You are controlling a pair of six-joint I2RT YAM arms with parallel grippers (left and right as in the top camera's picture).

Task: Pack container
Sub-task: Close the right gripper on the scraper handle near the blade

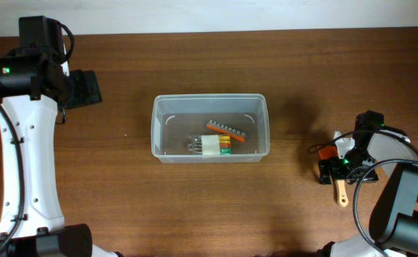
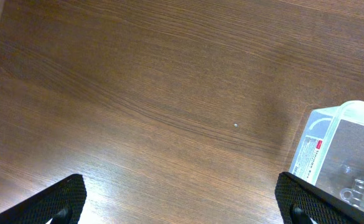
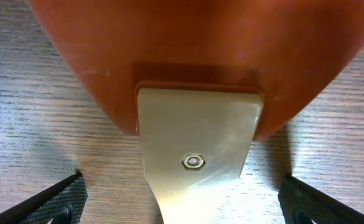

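Now, spread wide on both arms

My left gripper hangs apart over brown wooden table, a rounded corner of the clear plastic rectangular container nearby. My right gripper straddles an orange-headed, pale-handled spatula, fingers apart, well away from the container's rim.

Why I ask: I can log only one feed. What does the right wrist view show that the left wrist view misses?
Only the right wrist view shows a spatula close up. It has an orange-red blade and a pale handle with a small bolt, and the handle runs down between the fingers. Only the left wrist view shows a corner of the clear container, with a label on its wall. Both show the brown wooden table and dark fingertips at the bottom corners, spread wide.
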